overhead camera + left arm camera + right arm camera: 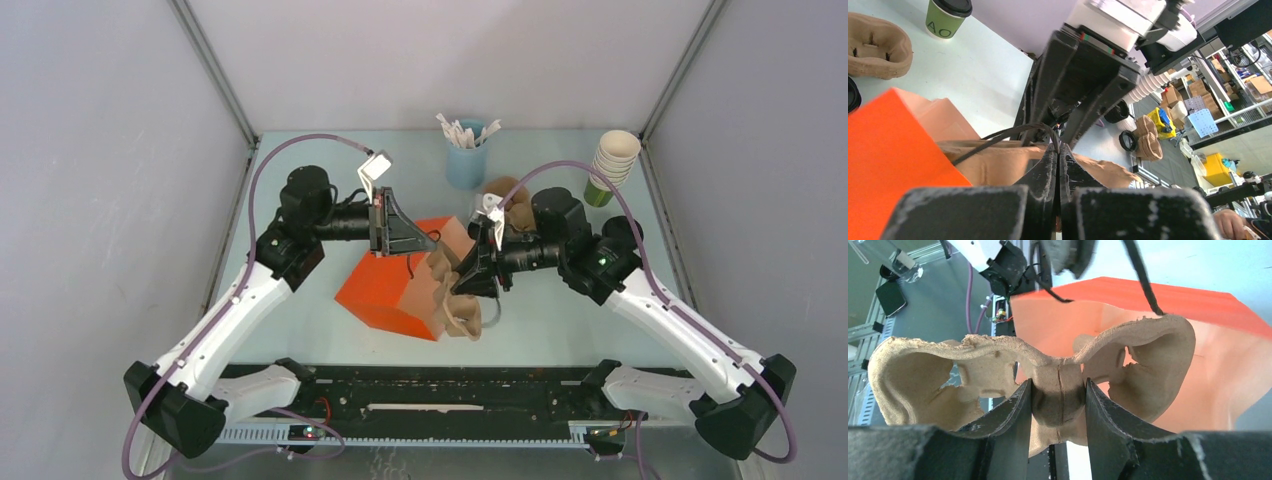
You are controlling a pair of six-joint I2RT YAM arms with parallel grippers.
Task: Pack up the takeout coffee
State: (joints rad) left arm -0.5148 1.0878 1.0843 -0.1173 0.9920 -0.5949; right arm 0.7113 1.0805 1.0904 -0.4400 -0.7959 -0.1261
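The orange paper bag [385, 285] lies tipped on the table [560, 320] at the centre, its open mouth turned to the right so the pale brown inside shows. The left gripper [1057, 155] reaches in from the left above the bag, its jaws pressed together with no gap between them. They are pinched on the black cord handle [998, 134], whose two strands run up from the bag's rim to the fingers in the right wrist view.

The right gripper [1058, 405] comes in from the right at the bag's mouth and holds a pulp cup carrier [918, 375]. Its jaws stand partly apart, one on each side of the carrier's central ridge and tight against it. The carrier's two hollows spread left and right of the fingers, with the orange wall just behind them (how far it sits inside the bag cannot be told).

The takeout coffee [945, 20], a green cup with its black lid on, stands upright on the table, well apart from the bag and touched by neither gripper. It is near a second, spare carrier [875, 45] that lies at the far side behind the right arm. The overhead view shows its black lid beside the right arm.

At the far edge, centre, a blue cup [465, 165] holds white sticks. A stack of lidless cups [612, 160] leans in the far right corner.
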